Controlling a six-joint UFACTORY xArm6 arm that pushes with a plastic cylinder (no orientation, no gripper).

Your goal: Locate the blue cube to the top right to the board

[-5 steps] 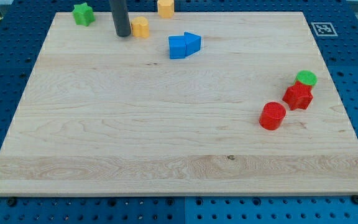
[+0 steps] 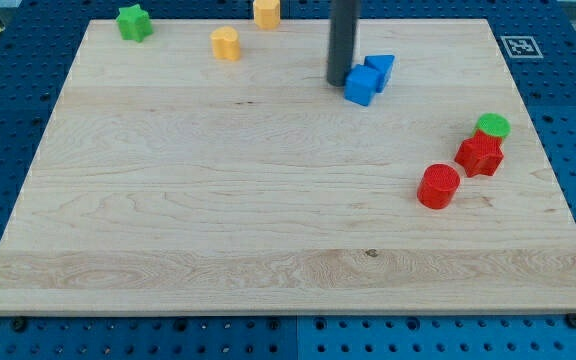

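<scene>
My tip [image 2: 339,82] is a bare rod end with nothing to open or close; it stands on the board [image 2: 218,230] in the far part, right of the middle, just left of the blue cube [image 2: 361,86] and touching it or nearly so. The blue cube sits far and right of centre, well short of the far right corner. A second blue block [image 2: 381,68], its shape unclear, touches the cube on its far right side. Further left along the far edge lie two yellow blocks [image 2: 226,43] [image 2: 266,11] and a green star-like block [image 2: 133,21]. At the right edge cluster a green cylinder [image 2: 492,125], a red star-like block [image 2: 481,154] and a red cylinder [image 2: 438,186].
</scene>
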